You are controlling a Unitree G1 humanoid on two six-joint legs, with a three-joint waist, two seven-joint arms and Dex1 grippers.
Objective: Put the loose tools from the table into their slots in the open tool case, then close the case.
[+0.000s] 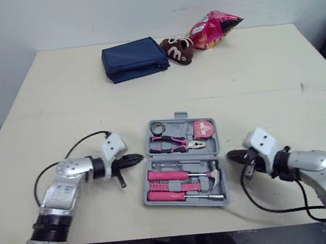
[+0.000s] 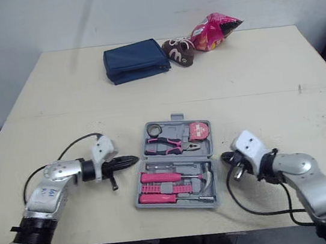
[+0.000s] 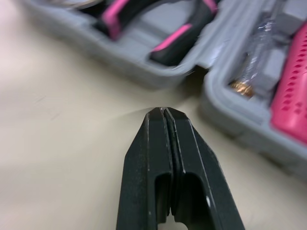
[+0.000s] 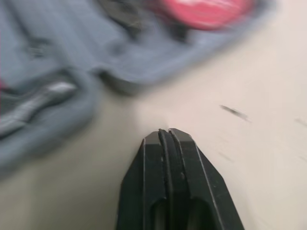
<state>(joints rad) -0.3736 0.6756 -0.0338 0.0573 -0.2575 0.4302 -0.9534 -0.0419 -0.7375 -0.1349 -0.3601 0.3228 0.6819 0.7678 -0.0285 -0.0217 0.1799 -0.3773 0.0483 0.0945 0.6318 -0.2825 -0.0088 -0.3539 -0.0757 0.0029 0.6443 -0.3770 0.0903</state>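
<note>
While case (image 1: pixel 186 160) lies open, tools (image 1: pixel 167 174) crosswise

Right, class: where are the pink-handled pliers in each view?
Left eye: pliers, in the far half of the grey tool case.
Right eye: pliers, same slot.
Left wrist: pliers handles, just beyond the left end effector.
Right wrist: too blurred to tell.
Shared landmark: the grey tool case.

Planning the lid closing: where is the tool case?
Head views: the tool case lies open, front and centre, between the left pincer and the right pincer.
</note>
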